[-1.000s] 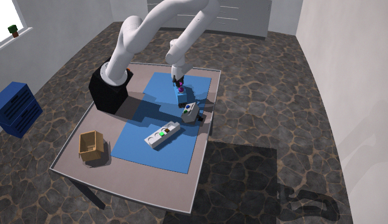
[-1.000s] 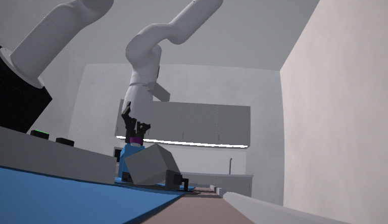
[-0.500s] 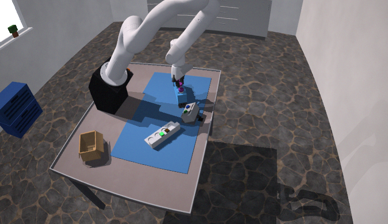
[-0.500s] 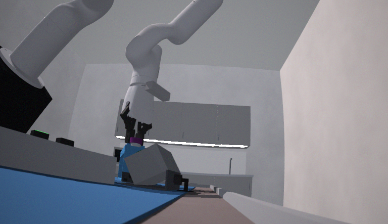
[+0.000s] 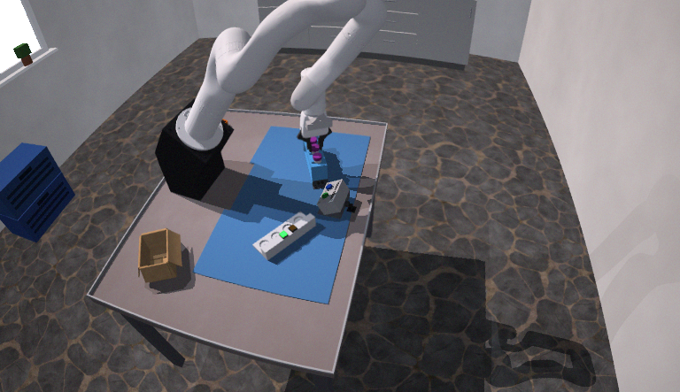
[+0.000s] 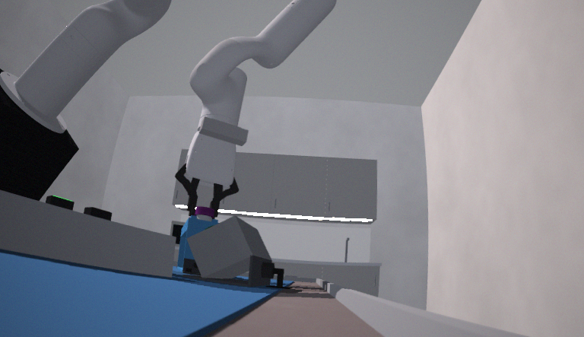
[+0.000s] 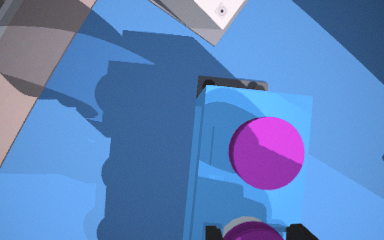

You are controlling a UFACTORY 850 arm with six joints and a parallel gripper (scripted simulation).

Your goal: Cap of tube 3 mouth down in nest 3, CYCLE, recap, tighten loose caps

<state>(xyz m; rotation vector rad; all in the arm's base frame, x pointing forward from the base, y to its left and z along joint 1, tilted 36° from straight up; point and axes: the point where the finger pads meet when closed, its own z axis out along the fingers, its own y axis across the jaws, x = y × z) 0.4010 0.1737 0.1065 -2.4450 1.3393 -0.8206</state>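
Wrist: gripper (image 7: 253,231) clamps purple cap (image 7: 250,233) (seated on tube).

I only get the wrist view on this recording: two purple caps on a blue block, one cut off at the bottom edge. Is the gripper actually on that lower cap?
Observer: Yes. In the exterior view the gripper is shut on a purple cap that sits on its tube.
Operator: Which lamp is lit on the cap tray?
Observer: The top view shows the green lamp glowing on the cap tray.
Operator: Any cap left in a nest?
Observer: The nests show as pale circles from the top; I see no purple cap there.
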